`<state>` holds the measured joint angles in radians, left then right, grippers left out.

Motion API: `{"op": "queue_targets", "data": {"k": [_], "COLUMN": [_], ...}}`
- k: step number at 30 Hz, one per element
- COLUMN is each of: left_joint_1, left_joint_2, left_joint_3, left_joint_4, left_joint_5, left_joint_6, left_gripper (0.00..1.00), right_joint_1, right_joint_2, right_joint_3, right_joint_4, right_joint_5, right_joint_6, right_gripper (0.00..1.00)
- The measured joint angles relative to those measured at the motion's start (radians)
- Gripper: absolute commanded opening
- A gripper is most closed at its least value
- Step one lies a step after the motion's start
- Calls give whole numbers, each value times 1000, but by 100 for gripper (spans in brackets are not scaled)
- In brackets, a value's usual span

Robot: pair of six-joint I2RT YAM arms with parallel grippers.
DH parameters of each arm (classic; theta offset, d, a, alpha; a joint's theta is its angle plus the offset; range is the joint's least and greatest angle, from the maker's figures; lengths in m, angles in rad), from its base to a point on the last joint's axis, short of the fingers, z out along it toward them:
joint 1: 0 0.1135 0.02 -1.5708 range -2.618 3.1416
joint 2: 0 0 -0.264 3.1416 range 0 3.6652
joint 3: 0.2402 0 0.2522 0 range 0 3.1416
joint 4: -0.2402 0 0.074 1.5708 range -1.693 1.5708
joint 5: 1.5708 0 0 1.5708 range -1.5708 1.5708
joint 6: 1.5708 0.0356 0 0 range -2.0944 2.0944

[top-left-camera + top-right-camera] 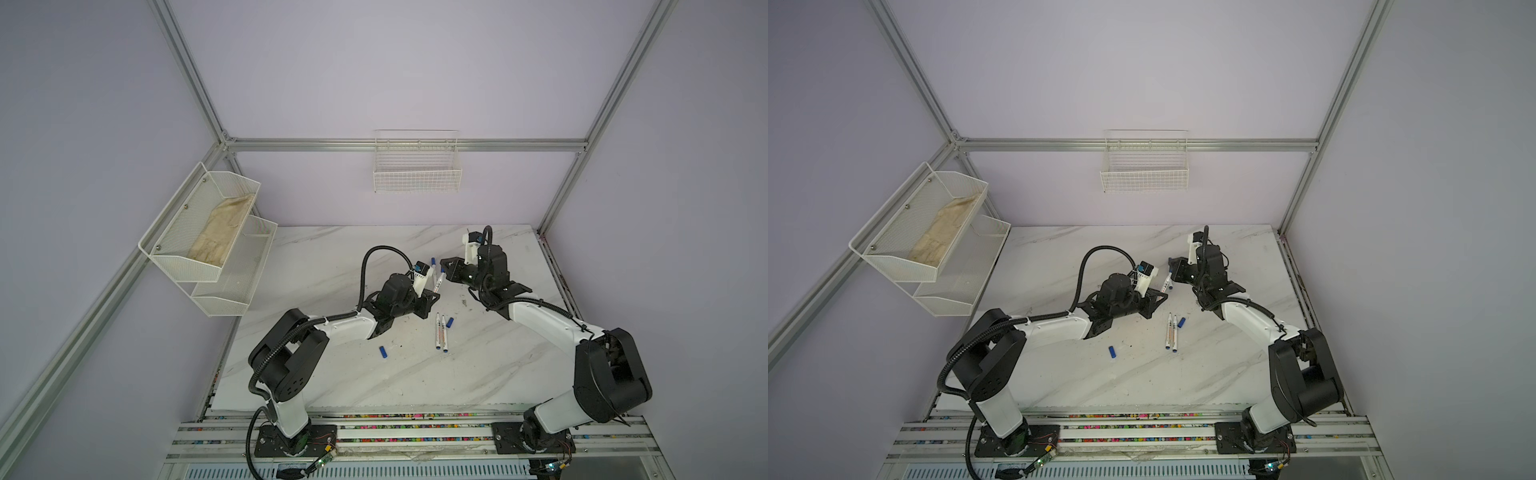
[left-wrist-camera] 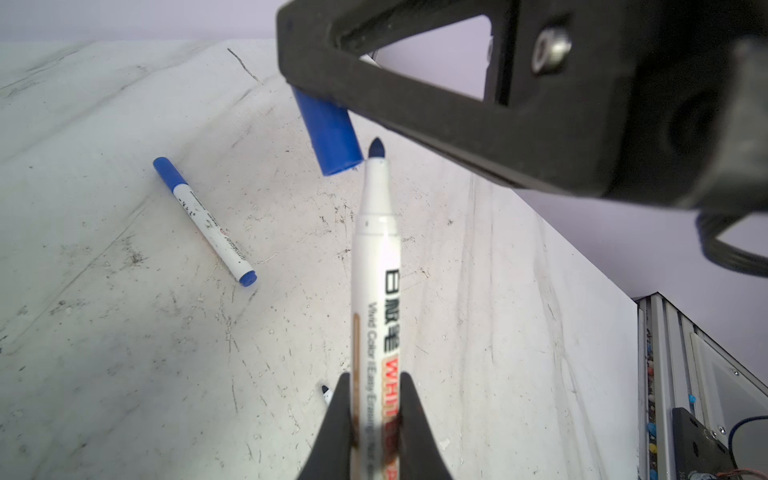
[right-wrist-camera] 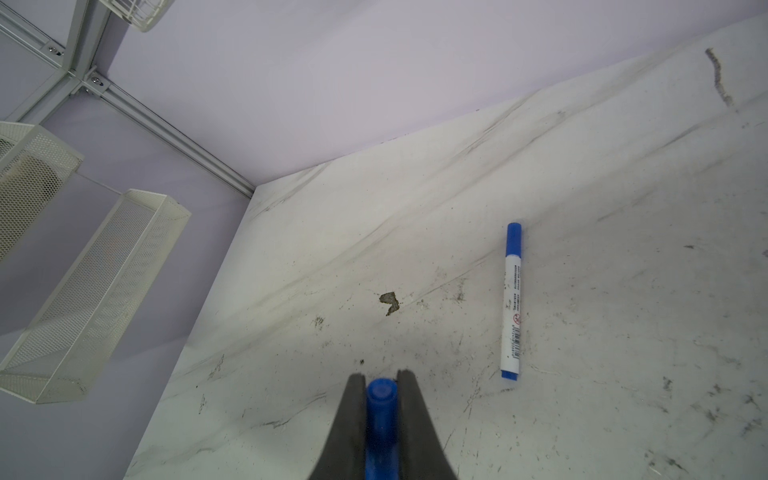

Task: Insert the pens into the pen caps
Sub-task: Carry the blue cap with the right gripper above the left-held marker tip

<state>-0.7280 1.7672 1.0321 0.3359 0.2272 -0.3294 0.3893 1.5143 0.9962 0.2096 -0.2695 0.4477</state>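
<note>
left hand [image 2: 377, 409]: your jaws are clamped on the printed barrel of the held pen [image 2: 376, 257], which is raised off the bench [image 1: 374, 386] with its dark tip pointing away from the wrist.
right hand [image 3: 381, 384]: closed tight on the held cap [image 3: 380, 409], with the cap's end showing between the fingertips.
tip and cap: in the left wrist view the pen's tip sits just beside the end of the cap that sticks out of your right hand. It is outside the cap, not in it.
meeting place: above the bench, between its middle and its far edge.
capped pen [image 2: 203, 220]: lies flat on the bench toward the far edge, beyond your hands.
bare pens [image 1: 437, 332]: two lie side by side near the bench's middle, tips toward the far edge.
near cap [image 1: 450, 322]: on the bench just beside those tips, on the right-edge side.
lone cap [image 1: 383, 352]: well apart from the rest, toward the left edge.
</note>
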Motion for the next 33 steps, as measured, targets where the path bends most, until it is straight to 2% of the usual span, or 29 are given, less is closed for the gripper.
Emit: {"op": "queue_targets", "data": {"k": [19, 33], "left_joint_1": [0, 2], "left_joint_2": [0, 0], "left_joint_3": [0, 0], "left_joint_4": [-1, -2], "left_joint_5": [-1, -6], "left_joint_6": [0, -1], "left_gripper": [0, 0], "right_joint_1": [0, 0], "right_joint_2": [-15, -34], "right_joint_3": [4, 4], "right_joint_4": [4, 3], "right_joint_5": [-1, -43], "right_joint_6": [-11, -24], "right_gripper": [0, 0]}}
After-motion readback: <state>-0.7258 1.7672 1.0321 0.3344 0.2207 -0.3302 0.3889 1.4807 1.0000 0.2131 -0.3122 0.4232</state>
